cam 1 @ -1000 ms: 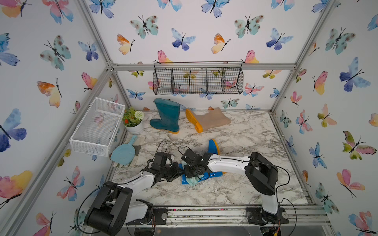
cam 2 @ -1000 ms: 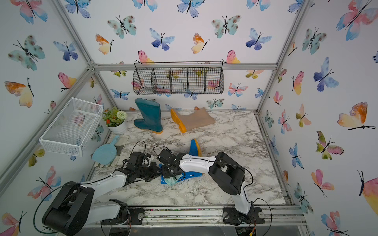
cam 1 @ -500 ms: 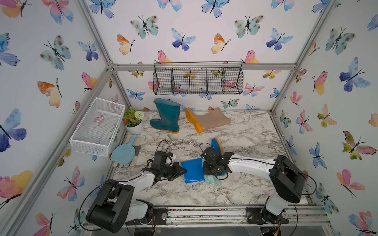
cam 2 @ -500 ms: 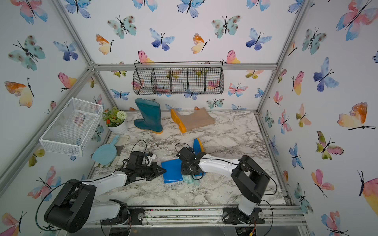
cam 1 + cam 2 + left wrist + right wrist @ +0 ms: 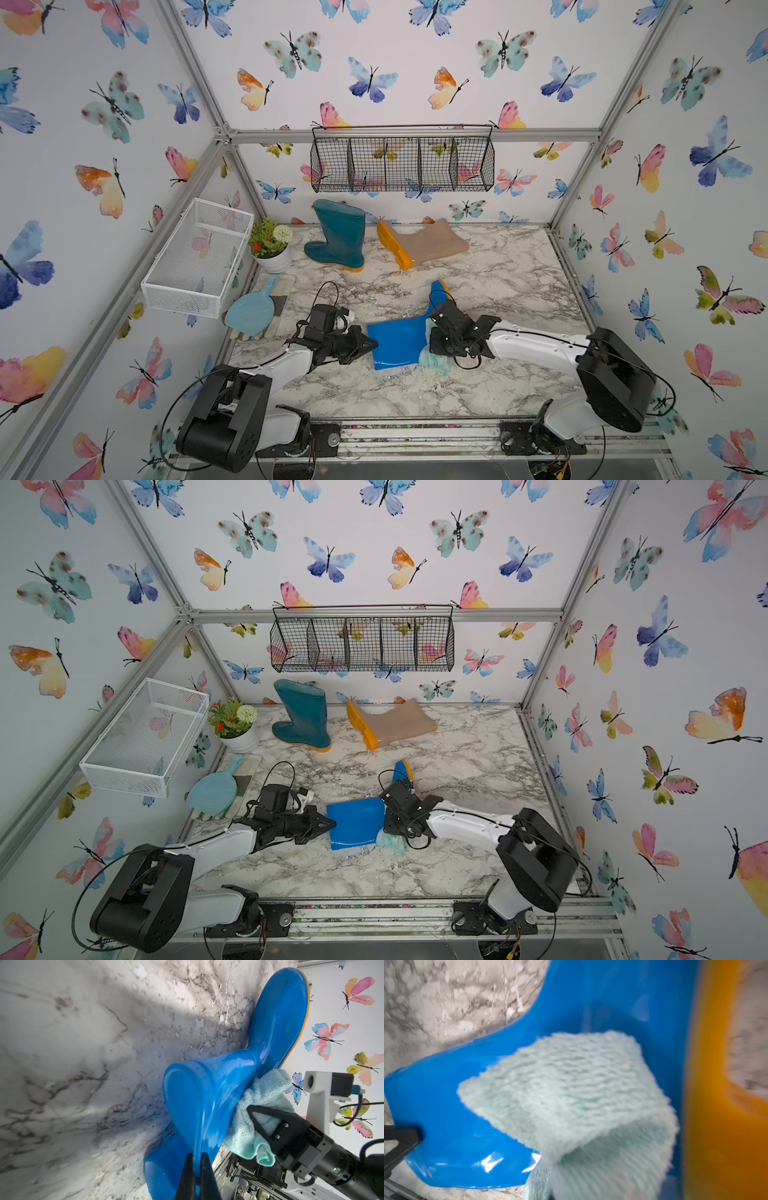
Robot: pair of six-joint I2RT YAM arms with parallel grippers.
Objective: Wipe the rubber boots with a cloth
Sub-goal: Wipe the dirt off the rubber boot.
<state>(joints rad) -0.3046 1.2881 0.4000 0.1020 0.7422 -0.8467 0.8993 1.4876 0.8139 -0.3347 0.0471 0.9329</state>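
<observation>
Where blue boot (image 5: 397, 343) lies: counter (image 5: 519, 270), 6 o'clock
Long axis: cuff 9, sole 3 o'clock
Count: three boots (image 5: 336, 237), one cloth (image 5: 436, 363)
Left end effector (image 5: 196, 1156): clamps cuff
Right end effector (image 5: 434, 347): clamps cloth

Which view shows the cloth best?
Left wrist: the cloth appears sharp and nearly whole, bunched against the blue boot. Right wrist shows it close but blurred and cropped; in both top views only a fringe peeks out.
</observation>
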